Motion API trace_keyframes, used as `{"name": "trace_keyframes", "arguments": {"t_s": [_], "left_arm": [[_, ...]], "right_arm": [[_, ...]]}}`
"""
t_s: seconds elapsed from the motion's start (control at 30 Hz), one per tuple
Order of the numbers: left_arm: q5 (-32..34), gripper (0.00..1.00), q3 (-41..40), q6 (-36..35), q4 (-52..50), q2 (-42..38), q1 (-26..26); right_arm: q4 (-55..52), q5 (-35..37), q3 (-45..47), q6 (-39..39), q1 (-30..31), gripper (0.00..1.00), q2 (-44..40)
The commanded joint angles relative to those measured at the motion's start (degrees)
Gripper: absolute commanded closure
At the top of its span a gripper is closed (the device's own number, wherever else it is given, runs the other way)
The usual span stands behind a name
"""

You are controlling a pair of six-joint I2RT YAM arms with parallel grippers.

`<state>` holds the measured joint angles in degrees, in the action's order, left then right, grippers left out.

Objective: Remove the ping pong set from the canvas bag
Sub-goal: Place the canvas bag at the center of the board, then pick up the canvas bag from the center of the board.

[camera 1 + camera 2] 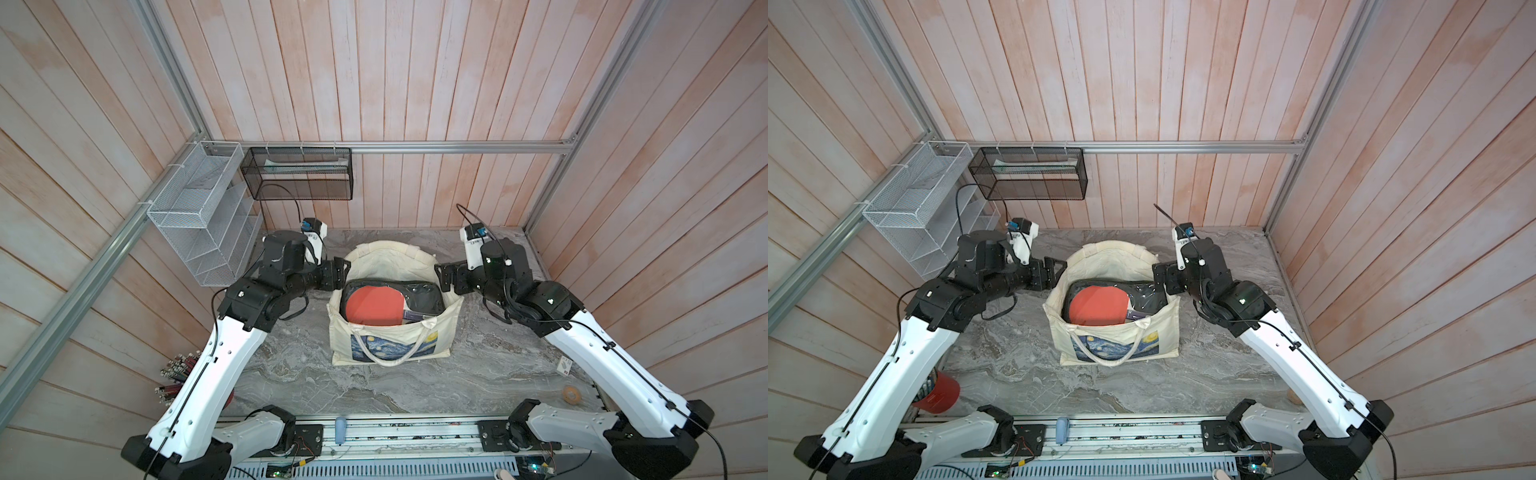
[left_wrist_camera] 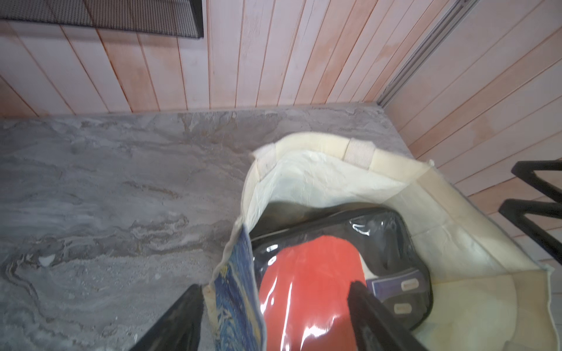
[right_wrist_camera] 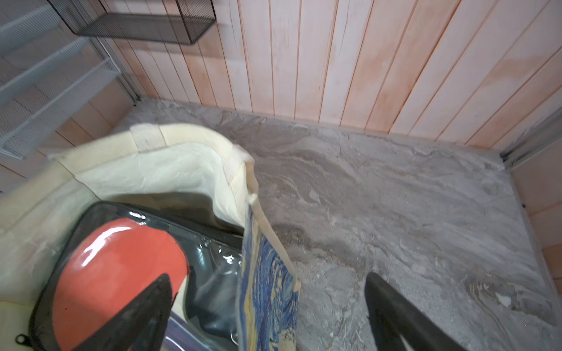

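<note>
While the left fingers (image 2: 374, 316) and right fingers (image 3: 404, 319) stand spread astride opposite ends of the canvas bag (image 1: 446, 332), the ping pong set (image 1: 390, 305) lies inside, central on the worktop (image 1: 498, 365), lengthwise between them.

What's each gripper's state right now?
Left gripper: open, holding nothing, jaws straddling the canvas bag rim.
Right gripper: open, holding nothing, also straddling the rim.

The left arm (image 1: 203, 374), lower left of the frame, and the right arm (image 1: 611, 365), lower right, wear white shells dotted with small holes, black joints, and thin black cables clipped alongside.
</note>
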<state>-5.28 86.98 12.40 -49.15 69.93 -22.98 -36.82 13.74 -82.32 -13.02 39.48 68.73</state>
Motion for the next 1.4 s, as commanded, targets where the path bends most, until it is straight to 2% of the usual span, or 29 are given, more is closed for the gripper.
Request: {"name": "trace_keyframes", "arguments": {"t_s": [0.0, 0.13, 0.23, 0.47, 0.67, 0.77, 0.93, 1.07, 1.2, 1.37], "left_arm": [[-0.86, 0.23, 3.74, -4.26, -1.05, 5.76, 0.52], [-2.27, 0.27, 5.91, -7.59, -0.36, 11.71, 2.25], [-8.3, 0.27, 6.27, -11.73, 1.19, 14.7, 5.78], [-17.52, 0.26, 7.88, -15.9, 6.26, 19.6, 8.09], [-29.56, 0.26, 11.37, -17.99, 7.99, 26.78, 8.21], [-27.23, 0.28, 14.0, -18.55, 5.75, 30.61, 8.2], [-17.7, 0.27, 17.24, -19.12, 3.15, 34.7, 8.08], [-20.22, 0.28, 17.21, -20.1, 3.46, 35.19, 8.1], [-28.91, 0.38, 14.59, -22.55, 4.45, 33.18, 7.87], [-33.09, 0.68, 11.11, -24.82, 3.96, 30.43, 7.79]], "right_arm": [[-2.56, -2.93, -7.14, 6.6, -0.41, 0.01, 3.99], [-4.05, -10.01, -14.01, 11.19, -1.47, 0.01, 8.9], [-3.64, -13.67, -15.8, 12.81, -2.63, 0.01, 11.22], [-2.11, -16.91, -14.11, 13.54, -4.71, 0.01, 13.66], [-2.87, -20.13, -13.37, 14.06, -5.9, 0.01, 15.03], [-4.05, -20.39, -13.48, 14.52, -6.18, 0.01, 15.12], [-4.59, -21.3, -13.56, 15.21, -6.26, 0.01, 15.12], [-4.6, -21.3, -13.55, 15.47, -6.26, 0.01, 15.77], [-4.93, -21.22, -13.58, 15.65, -6.35, 0.01, 16.47], [-5.61, -21.14, -13.78, 15.85, -6.39, 0.01, 16.61]]}}
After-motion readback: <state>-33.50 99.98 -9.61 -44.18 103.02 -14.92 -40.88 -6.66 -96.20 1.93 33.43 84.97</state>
